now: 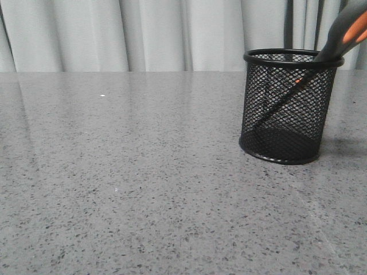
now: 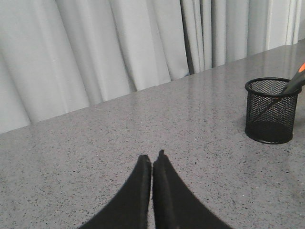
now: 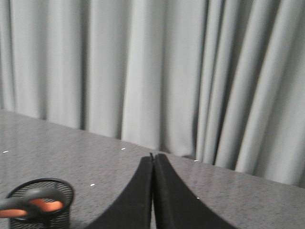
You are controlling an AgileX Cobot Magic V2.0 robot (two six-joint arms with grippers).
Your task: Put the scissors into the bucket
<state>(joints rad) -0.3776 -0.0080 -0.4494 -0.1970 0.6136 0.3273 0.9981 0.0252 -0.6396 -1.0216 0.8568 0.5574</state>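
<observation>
The black wire-mesh bucket (image 1: 289, 109) stands upright on the grey table at the right. The scissors (image 1: 344, 34) stand in it, blades down, leaning to the right, with the grey and orange handles above the rim. The bucket also shows in the left wrist view (image 2: 272, 110) and the right wrist view (image 3: 40, 207), with the scissors' handle (image 3: 33, 204) over its rim. My left gripper (image 2: 152, 158) is shut and empty, well away from the bucket. My right gripper (image 3: 153, 156) is shut and empty, raised off the table beside the bucket. Neither gripper shows in the front view.
The grey speckled table (image 1: 143, 172) stretches left and forward of the bucket. Pale curtains (image 1: 143, 34) hang behind the table's far edge.
</observation>
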